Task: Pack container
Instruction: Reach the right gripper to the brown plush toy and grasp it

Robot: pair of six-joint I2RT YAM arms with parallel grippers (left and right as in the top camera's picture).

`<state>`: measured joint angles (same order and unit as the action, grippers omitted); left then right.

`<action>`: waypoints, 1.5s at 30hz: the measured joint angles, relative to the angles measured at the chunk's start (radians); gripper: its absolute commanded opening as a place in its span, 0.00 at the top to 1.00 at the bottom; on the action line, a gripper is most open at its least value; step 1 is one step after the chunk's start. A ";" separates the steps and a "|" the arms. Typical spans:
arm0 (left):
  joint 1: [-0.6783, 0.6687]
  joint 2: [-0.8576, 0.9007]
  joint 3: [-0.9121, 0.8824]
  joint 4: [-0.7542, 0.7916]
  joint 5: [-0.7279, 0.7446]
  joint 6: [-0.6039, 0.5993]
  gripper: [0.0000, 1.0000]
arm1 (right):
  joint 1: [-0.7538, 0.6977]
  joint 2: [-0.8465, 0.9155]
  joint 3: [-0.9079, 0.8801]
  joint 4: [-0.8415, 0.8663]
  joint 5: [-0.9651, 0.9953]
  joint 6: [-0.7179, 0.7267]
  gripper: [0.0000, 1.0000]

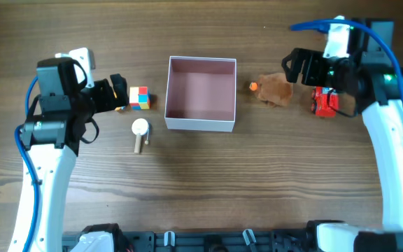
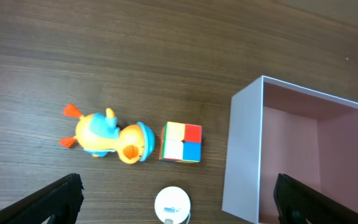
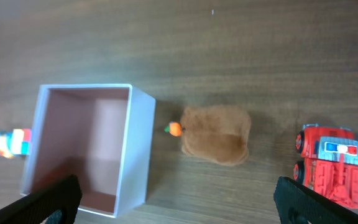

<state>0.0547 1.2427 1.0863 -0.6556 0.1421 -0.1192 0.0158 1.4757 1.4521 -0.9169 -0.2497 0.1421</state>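
overhead view: the left end effector [image 1: 119,92], fingers spread wide and holding nothing, hangs over a duck toy [image 2: 107,135] and colour cube [image 2: 181,142]. the container [image 1: 201,124] sits empty in the middle of the table [image 1: 201,189]. right of it lie a brown plush [image 1: 275,89] and fire truck [image 1: 324,102], near the right end effector [image 1: 296,68], also wide. risk: closing on two neighbouring toys at once, or bumping the container wall.

overhead: duck toy [image 1: 122,107] mostly behind left hand [image 1: 119,93]; left wrist: container [image 2: 244,155] cut by bottom edge
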 measured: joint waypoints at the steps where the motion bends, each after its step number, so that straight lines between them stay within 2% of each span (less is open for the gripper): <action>1: 0.001 0.000 0.000 0.000 0.000 0.000 0.00 | 0.002 0.025 0.000 0.001 0.000 -0.010 0.00; 5: 0.001 0.000 0.000 0.000 0.000 0.000 0.00 | 0.014 0.134 0.001 0.009 0.026 -0.034 0.00; 10: 0.001 0.000 0.000 0.000 0.000 0.000 0.00 | 0.065 0.264 0.002 0.026 0.156 -0.043 0.00; 18: 0.001 0.000 0.000 0.000 0.000 0.000 0.00 | 0.092 0.336 0.002 0.056 0.222 -0.030 0.01; 22: 0.001 0.000 0.000 0.000 0.000 0.000 0.00 | 0.092 0.393 0.002 0.079 0.229 -0.005 0.09; 29: 0.001 0.000 0.000 0.000 0.000 0.000 0.00 | 0.092 0.462 0.002 0.101 0.230 0.022 0.12; 34: 0.001 0.000 0.000 0.000 0.000 0.000 0.00 | 0.093 0.496 0.002 0.127 0.226 0.030 0.18; 38: 0.001 0.000 0.000 0.000 0.000 0.000 0.00 | 0.099 0.530 0.010 0.133 0.214 0.043 0.55; 40: 0.001 0.000 0.000 0.000 0.000 0.000 0.00 | 0.101 0.548 0.021 0.133 0.213 0.047 0.77; 42: 0.001 0.000 0.000 0.000 0.000 0.000 0.00 | 0.100 0.558 0.030 0.132 0.213 0.053 0.92; 43: 0.001 0.000 0.000 0.000 0.000 0.000 0.00 | 0.099 0.562 0.036 0.129 0.213 0.062 0.96; 45: 0.001 0.000 0.000 0.000 0.000 0.000 0.00 | 0.099 0.563 0.045 0.122 0.214 0.075 0.96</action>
<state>0.0555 1.2427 1.0866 -0.6559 0.1417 -0.1192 0.1150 2.0384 1.4967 -0.7948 -0.0357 0.2169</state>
